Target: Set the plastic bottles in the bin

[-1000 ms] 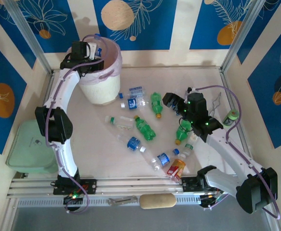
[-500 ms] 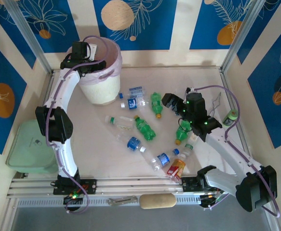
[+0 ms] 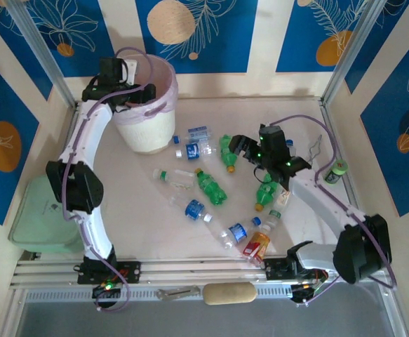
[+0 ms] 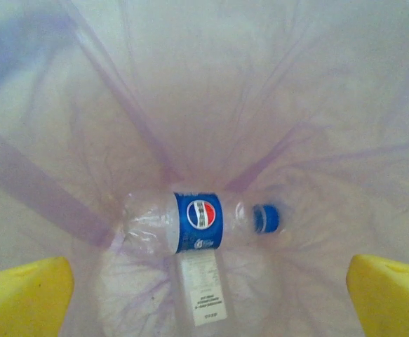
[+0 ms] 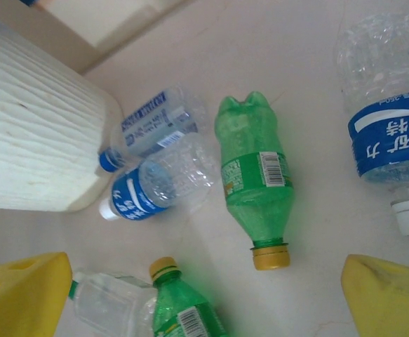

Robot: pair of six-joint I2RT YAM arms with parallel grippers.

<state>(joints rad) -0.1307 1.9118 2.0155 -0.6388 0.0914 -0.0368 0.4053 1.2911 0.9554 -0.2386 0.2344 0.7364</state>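
The bin (image 3: 148,119), a white bucket with a pale lilac liner, stands at the far left. My left gripper (image 3: 135,90) hangs open over its mouth. Below it a clear blue-labelled bottle (image 4: 197,223) lies on the liner (image 4: 260,84), beyond my open left gripper's yellow fingertips (image 4: 22,295). Several plastic bottles lie scattered mid-table: green ones (image 3: 226,153) (image 3: 211,188) (image 3: 266,191), clear blue-labelled ones (image 3: 193,149) (image 3: 193,209), and a red-orange one (image 3: 257,246). My right gripper (image 3: 243,144) is open above a green bottle (image 5: 255,175) with a yellow cap; my right gripper (image 5: 205,295) holds nothing.
A pale green tray (image 3: 43,217) sits off the table's left edge. A dark cylinder with a green top (image 3: 338,170) stands at the right rail. A tan roll (image 3: 229,293) lies on the front rail. The bin wall (image 5: 36,140) is close to two clear bottles (image 5: 158,179).
My left gripper has opened over the bin and the blue-capped bottle it held now lies inside. My right arm has lowered and turned a little, over the green bottle.
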